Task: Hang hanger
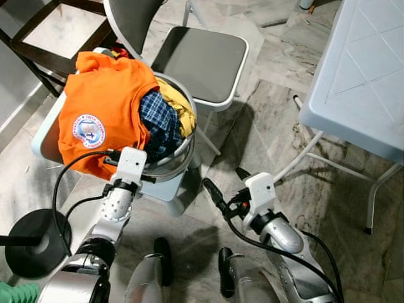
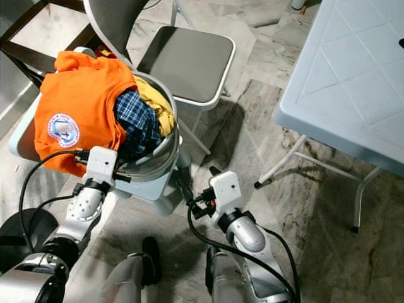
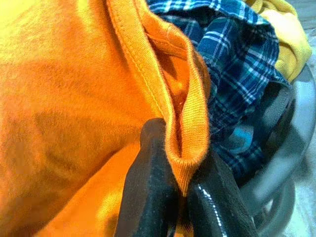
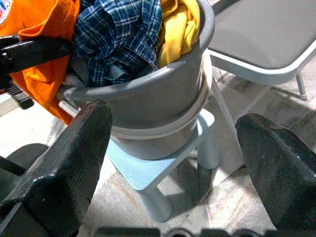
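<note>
Nearest us, our right gripper (image 1: 222, 189) hangs high over the veined marble floor (image 1: 265, 126), its two black fingers (image 4: 64, 173) spread wide apart with nothing between them, pointing toward the grey laundry basket (image 4: 163, 108). Our left gripper (image 3: 177, 192) reaches to the near rim of that basket, and its fingers are pinched together on the folded hem of the orange T-shirt (image 1: 101, 95), which drapes over the basket's left side with a round printed badge facing up. We can make out no hanger anywhere in these views; cloth is all the left gripper has. Inside the basket, a blue plaid shirt (image 1: 161, 123) lies beside the orange one, and a yellow garment (image 1: 180, 107) lies beyond it against the far rim. The basket stands on a small pale blue plastic stool (image 4: 163, 168). At our left a black round stand base (image 1: 35, 243) rests on the floor. Farther off, a grey folding chair (image 1: 199, 60) stands just behind the basket, a dark wooden chair frame (image 1: 50, 31) behind to the left, and a pale plastic table (image 1: 360, 82) to the right.
</note>
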{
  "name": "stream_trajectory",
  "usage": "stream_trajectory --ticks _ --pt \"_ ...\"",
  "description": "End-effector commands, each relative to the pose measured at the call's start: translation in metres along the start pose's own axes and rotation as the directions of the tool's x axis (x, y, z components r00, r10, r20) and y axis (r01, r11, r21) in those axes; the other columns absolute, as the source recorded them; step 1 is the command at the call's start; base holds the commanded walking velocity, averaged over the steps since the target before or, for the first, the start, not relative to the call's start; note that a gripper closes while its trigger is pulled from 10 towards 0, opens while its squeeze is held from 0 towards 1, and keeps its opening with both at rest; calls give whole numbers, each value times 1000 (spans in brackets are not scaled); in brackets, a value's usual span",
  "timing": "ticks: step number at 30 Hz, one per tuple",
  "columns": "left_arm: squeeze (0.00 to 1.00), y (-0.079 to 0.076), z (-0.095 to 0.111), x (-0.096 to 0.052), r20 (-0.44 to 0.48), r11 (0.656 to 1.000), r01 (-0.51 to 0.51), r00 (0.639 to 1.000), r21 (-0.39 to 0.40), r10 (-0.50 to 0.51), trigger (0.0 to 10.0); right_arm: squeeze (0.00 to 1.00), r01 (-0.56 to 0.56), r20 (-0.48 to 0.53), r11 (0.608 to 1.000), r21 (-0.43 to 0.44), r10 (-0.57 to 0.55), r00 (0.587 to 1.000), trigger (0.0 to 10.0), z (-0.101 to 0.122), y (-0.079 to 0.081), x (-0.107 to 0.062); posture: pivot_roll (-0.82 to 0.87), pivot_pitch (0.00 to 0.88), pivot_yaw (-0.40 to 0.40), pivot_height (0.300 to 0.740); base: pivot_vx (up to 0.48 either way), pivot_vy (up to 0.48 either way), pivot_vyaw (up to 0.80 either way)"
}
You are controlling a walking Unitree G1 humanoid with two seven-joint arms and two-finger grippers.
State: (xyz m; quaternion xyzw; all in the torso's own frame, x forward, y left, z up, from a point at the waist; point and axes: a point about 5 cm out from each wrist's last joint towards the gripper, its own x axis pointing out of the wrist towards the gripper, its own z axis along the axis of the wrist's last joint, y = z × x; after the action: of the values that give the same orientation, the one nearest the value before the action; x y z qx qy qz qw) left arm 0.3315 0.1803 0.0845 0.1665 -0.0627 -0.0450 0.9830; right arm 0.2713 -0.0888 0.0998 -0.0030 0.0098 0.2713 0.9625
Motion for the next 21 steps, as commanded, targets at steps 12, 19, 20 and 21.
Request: stream_trajectory --ticks 12,19,20,21 --pt "0 19 19 -15 167 993 118 978 29 -122 0 0 -40 -18 999 -8 40 999 10000 -4 -3 8 -95 269 -33 740 0 0 0" --pt "0 49 58 -8 275 971 104 948 215 -162 0 0 -47 -12 999 -5 47 999 10000 -6 -2 12 -78 261 -29 740 0 0 0" --pt "0 58 56 -7 246 968 73 960 239 -133 0 0 -48 -13 999 -2 48 999 10000 -7 -2 13 -71 258 -26 740 0 0 0" --pt "0 65 42 -6 159 968 36 984 250 -78 0 0 -48 -14 999 1 48 999 10000 -8 -1 14 -72 255 -24 740 0 0 0"
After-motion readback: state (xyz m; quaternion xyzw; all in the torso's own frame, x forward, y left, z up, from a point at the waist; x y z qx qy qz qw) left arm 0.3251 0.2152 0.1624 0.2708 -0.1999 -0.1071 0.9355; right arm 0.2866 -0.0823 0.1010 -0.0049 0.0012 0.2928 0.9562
